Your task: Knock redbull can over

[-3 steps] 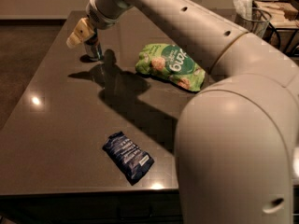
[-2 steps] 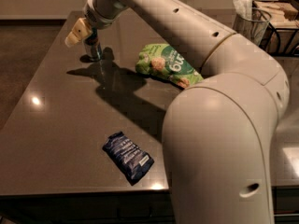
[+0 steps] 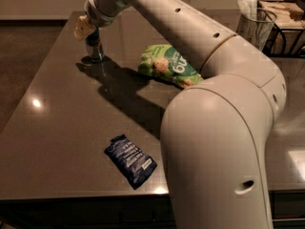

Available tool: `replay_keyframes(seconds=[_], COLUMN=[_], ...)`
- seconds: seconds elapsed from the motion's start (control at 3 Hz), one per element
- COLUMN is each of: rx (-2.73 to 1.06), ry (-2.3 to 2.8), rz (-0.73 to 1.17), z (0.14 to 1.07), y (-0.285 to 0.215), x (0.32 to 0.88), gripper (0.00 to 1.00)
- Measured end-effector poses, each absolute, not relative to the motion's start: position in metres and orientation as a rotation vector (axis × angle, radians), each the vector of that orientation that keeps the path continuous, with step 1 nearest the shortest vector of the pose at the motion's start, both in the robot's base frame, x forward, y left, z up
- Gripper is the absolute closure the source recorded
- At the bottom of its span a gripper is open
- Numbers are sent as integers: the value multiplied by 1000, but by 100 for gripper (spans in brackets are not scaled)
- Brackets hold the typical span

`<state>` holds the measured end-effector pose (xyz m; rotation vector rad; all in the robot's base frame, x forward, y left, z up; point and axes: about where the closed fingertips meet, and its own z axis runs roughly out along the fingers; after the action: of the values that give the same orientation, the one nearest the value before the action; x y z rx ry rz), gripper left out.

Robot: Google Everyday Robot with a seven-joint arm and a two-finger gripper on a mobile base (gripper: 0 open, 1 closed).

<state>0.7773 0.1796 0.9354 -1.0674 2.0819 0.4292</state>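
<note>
Obs.: the can (image 3: 94, 46) stands upright at the far left of the table (image 3: 57, 142), where it stood a second ago. It shows no tilt and no shift.

My gripper (image 3: 85, 27) sits at the can's top, on its left side, in nearly the same place as before. I cannot tell whether it touches the can. I also cannot tell whether it is spread or closed.

Change: mostly my own arm. The elbow swings to the left and still fills the near right of the view. The wrist end barely moves.

Others: the green bag (image 3: 167, 66) lies right of the can, well apart from it. The dark wrapper (image 3: 131, 160) lies flat near the front edge. Neither has moved.

Reading: the knock is not yet done. The arm's movement has not reached the can, so I take this as setting up for the push. From the left side, a sideways push high on the can should tip it to the right, toward the bag. A low push may only make it slide.
</note>
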Motion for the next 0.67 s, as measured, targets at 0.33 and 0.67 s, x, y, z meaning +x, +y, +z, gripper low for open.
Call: replay_keyframes(seconds=[0.33, 0.67], rx=[-1060, -1115], ry=[2056, 2035], rz=[457, 475], z=[946, 968], y=[173, 148], x=[770, 749], gripper=[65, 88])
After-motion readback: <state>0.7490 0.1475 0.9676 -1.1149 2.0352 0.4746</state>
